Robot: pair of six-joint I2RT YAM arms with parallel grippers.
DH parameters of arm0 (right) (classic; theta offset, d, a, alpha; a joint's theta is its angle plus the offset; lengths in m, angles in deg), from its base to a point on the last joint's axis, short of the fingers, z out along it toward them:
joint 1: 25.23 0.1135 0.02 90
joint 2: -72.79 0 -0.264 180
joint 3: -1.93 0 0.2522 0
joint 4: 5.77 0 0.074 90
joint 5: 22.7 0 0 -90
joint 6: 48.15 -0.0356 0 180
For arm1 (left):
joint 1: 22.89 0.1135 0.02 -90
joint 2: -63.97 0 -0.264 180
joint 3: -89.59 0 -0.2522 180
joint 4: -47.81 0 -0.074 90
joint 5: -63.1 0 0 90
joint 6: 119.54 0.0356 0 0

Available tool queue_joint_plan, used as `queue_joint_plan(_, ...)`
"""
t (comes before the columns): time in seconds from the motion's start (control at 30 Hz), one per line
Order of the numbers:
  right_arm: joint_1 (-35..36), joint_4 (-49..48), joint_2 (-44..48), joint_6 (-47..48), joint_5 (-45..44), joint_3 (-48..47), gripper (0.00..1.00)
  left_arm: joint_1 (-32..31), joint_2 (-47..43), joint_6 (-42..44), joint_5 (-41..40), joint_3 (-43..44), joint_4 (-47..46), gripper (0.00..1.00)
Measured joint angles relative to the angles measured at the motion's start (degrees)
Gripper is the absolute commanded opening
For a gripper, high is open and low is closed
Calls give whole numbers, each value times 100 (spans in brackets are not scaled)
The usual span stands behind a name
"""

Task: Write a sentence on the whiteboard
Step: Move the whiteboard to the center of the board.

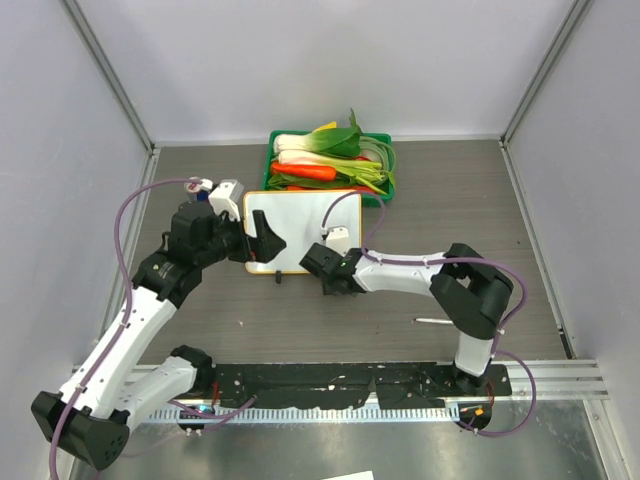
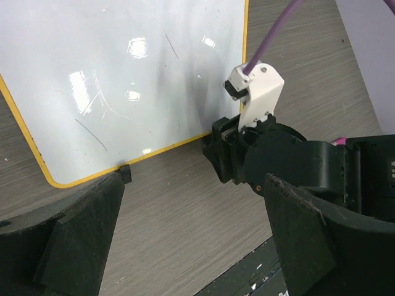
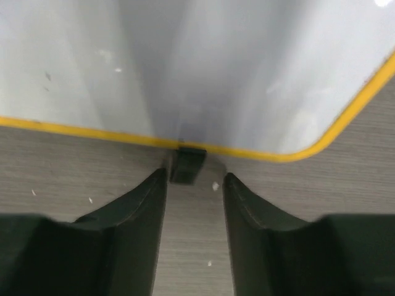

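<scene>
The whiteboard (image 1: 300, 222) stands mid-table, white with a thin yellow rim (image 3: 80, 128). No sentence shows on it; only faint thin strokes mark the whiteboard (image 2: 123, 74) in the left wrist view. My left gripper (image 1: 265, 242) hovers at the board's left side, open wide, with bare table between its fingers (image 2: 74, 240). My right gripper (image 1: 320, 262) sits low at the board's near edge. It is open a narrow gap, and a small black clip (image 3: 187, 163) on the rim lies just past its fingertips. A second clip (image 2: 124, 172) shows on the same edge.
A green tray (image 1: 385, 195) of vegetables stands right behind the board. A thin pen-like stick (image 1: 432, 321) lies on the table to the right, near the right arm's elbow. Grey walls close in on three sides. A black rail (image 1: 350, 380) runs along the near edge.
</scene>
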Motion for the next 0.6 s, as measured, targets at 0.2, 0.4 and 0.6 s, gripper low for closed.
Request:
queue_joint_plan(0.2,13,225,511,262,168,426,89,0,208,92,-4,153,61,100)
queue_joint_plan(0.4,17,420,1211,529,391,525,98,0,507,232,0,385,120,100)
queue_joint_plan(0.6,-44,581,2339,782,374,566,100,0,778,358,68,435,153,100)
